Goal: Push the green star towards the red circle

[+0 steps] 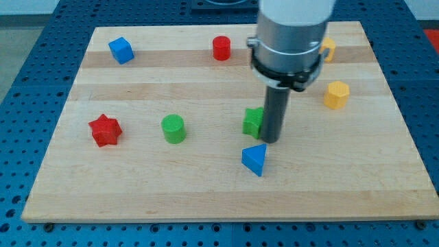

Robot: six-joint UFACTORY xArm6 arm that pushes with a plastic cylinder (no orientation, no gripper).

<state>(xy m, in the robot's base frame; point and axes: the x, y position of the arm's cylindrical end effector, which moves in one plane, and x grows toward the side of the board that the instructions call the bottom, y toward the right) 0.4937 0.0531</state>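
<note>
The green star [253, 121] sits a little right of the table's [206, 192] centre, half hidden behind my rod; my tip [270, 140] is planted against its side at about four o'clock, touching or as good as touching. That placement makes sense, since the red circle [221, 48] lies up the view at roughly eleven o'clock from the star, well apart from it; a push has to come from the opposite flank, low and right, so the block travels up and slightly left. There is no gripper on this arm, so nothing spreads or pinches; the rod alone does the work, and contact is by its side and end only.

The blue triangular block [254, 159] lies just below my tip at about seven o'clock, near but apart, so it should stay clear of an upward push. The green cylinder [173, 128] and red star [105, 130] stand off at nine o'clock; the blue cube [121, 50] is far at ten; two yellow blocks [336, 95] sit at two o'clock, one partly hidden by the arm. I judge most of the path to the circle lies ahead.
</note>
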